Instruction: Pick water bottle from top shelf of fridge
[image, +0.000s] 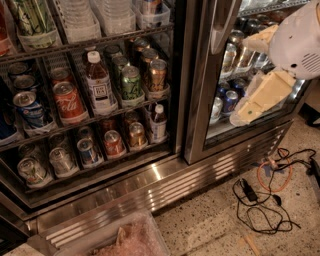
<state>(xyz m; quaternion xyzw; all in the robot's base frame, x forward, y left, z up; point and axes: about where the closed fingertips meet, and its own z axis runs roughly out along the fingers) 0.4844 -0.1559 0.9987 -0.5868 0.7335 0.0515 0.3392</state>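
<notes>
Evidently nothing is picked yet: the water bottle (76, 15) stands at the front rail of the top shelf (105, 41). The gripper (247, 75) hangs spread and empty before the glass door of the fridge (150, 185), well apart from it; reach and grasp remain.

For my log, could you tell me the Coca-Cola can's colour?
Coca-Cola can red, camera view; gripper at right.

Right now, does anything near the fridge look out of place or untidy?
Yes: black cables and an orange cable lie loose and tangled on the floor before the fridge, below its shut right glass door; a rolling base might snag them. The gripper hangs in front of that door.
</notes>
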